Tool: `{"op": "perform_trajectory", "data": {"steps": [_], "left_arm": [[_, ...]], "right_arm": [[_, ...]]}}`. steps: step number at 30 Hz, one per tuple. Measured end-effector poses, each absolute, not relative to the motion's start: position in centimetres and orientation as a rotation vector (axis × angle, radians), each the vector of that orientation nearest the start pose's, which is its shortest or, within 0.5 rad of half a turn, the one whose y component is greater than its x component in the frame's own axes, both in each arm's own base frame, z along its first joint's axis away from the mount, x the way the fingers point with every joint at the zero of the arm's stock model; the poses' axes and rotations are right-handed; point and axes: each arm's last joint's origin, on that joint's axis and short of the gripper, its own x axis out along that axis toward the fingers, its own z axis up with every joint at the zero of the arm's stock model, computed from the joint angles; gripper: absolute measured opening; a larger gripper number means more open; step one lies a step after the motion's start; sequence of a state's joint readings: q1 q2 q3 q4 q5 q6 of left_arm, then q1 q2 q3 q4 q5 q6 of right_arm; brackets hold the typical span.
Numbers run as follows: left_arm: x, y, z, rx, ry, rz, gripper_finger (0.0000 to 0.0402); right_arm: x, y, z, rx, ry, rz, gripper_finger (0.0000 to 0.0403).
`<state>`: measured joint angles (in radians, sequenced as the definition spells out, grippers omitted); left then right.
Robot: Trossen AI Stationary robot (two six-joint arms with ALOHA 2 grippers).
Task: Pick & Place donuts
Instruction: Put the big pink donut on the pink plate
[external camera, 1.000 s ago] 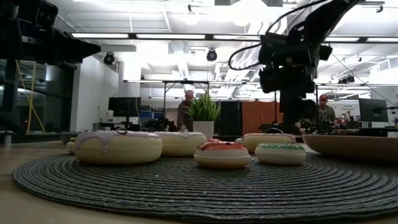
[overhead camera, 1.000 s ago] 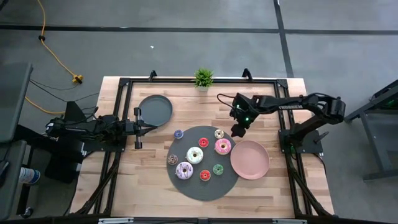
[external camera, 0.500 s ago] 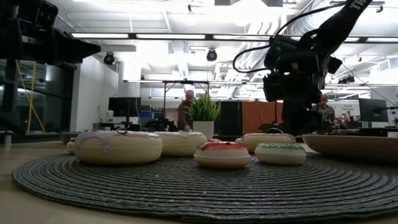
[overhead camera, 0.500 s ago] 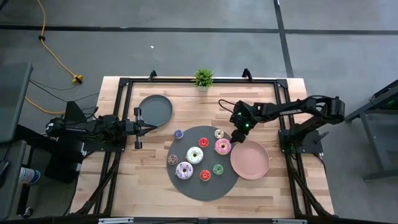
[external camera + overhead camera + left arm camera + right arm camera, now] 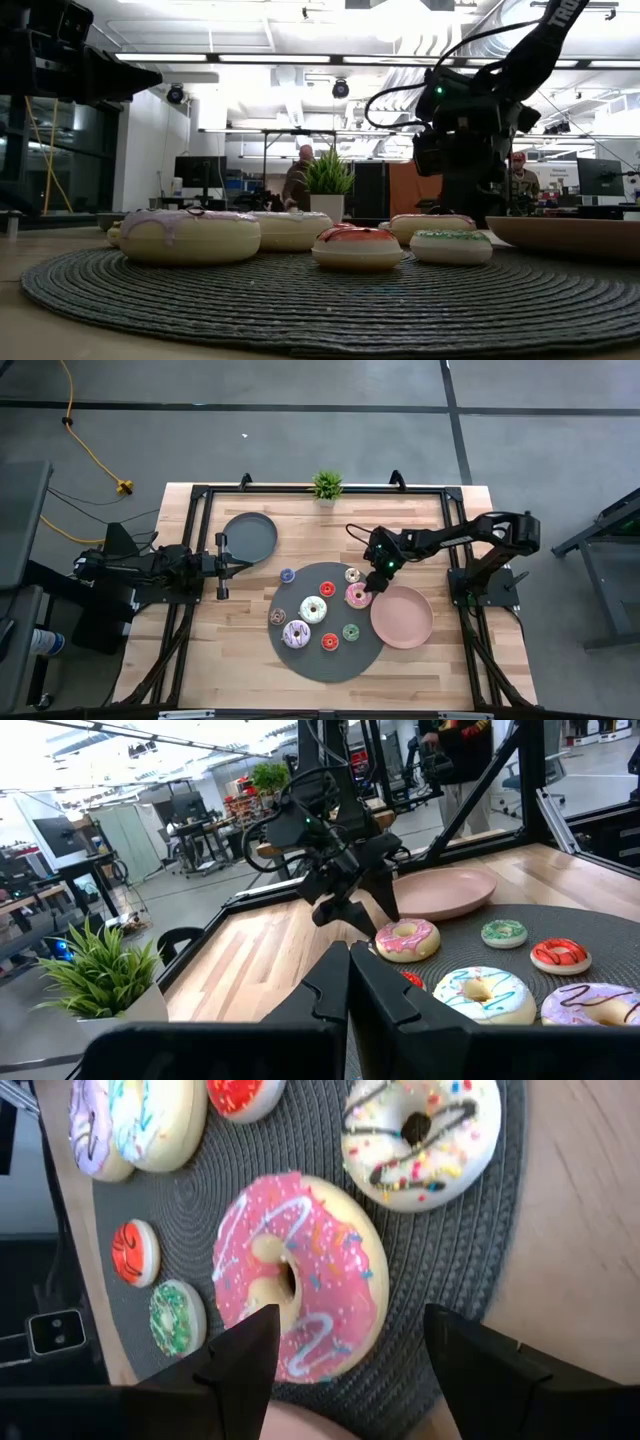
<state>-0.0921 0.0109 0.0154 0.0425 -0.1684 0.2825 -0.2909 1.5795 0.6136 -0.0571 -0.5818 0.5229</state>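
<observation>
Nine donuts lie flat on a round dark woven mat [image 5: 318, 660]. The large ones are pink [image 5: 357, 596], white [image 5: 313, 609] and lilac [image 5: 296, 633]. The tiny ones include red [image 5: 327, 589], green [image 5: 351, 632], brown [image 5: 277, 617], blue [image 5: 287, 575] and cream [image 5: 352, 574]. My right gripper [image 5: 370, 585] is open and low over the pink donut [image 5: 300, 1280], on its side toward the pink plate, fingers [image 5: 245, 1360] spread narrower than the donut. Whether they touch it does not show. My left gripper [image 5: 222, 565] waits shut at the table's left.
A pink plate [image 5: 402, 617] sits right of the mat, close beside the right gripper. A dark grey plate [image 5: 249, 536] lies at the far left and a small potted plant [image 5: 327, 485] at the far edge. Bare wood shows near the table's front and left.
My right gripper has moved toward the table's near edge and a little left, and has come down from above the mat's far right rim to just over the pink donut. The donuts have kept their places.
</observation>
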Motion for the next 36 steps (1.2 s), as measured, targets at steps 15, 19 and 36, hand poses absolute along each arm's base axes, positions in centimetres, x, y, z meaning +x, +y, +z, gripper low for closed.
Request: {"op": "perform_trajectory", "data": {"steps": [15, 19, 36], "left_arm": [[9.70, -0.41, 17.20, 0.276, -0.036, 0.082, 0.0000], [9.69, -0.41, 17.21, 0.276, -0.036, 0.082, 0.0000], [9.70, -0.41, 17.20, 0.276, -0.036, 0.082, 0.0000]], "right_arm": [[25.47, -5.45, 12.15, 0.899, 0.996, 0.038, 0.0239], [25.50, -5.33, 12.15, 0.897, 0.998, 0.041, 0.0239], [25.66, -5.00, 12.00, 0.897, 1.003, 0.059, 0.0205]]}}
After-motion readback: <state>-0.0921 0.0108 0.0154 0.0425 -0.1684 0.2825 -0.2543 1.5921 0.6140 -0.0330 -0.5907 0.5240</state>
